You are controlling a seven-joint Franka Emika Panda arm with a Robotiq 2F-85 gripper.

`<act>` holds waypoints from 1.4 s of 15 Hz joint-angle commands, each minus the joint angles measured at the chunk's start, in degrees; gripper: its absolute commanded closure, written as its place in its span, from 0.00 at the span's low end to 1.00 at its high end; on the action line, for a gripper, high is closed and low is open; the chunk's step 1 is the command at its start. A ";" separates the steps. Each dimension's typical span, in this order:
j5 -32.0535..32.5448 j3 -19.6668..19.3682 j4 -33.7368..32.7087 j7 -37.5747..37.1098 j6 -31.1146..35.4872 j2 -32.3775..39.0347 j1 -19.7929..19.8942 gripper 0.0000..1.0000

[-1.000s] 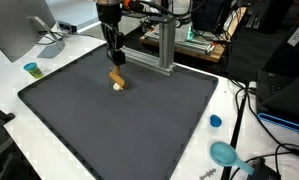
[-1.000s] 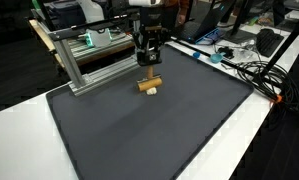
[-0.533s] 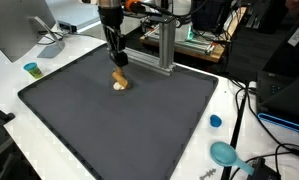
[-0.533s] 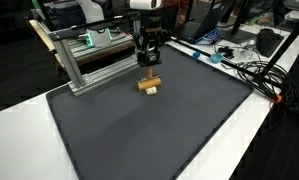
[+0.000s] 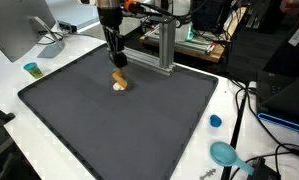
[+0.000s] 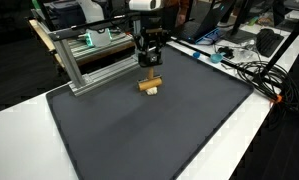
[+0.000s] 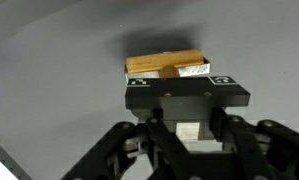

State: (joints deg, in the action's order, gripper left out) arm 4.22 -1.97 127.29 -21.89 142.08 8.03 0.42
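Roller held in the gripper above the mat
Just below the gripper in both exterior views, the small wooden roller hangs above the dark mat, the black block on its handle held between the fingers. The arm hangs vertical, which is why the wrist view looks past the hand's body onto the roller's top. The fingers are closed on the block. A metal frame stands behind the hand, near the mat's far edge
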 commanded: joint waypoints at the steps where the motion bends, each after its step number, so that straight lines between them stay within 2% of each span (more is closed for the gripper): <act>1: -2.49 0.33 -2.06 -1.18 4.43 4.21 -0.84 0.79; 15: -5.65 -0.49 -7.53 -3.76 3.37 8.29 -0.67 0.79; 21: -5.89 -1.40 -11.88 -4.85 1.72 11.28 -0.67 0.79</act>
State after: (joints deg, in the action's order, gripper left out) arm -0.17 -2.84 119.25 -25.84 142.44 14.19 0.42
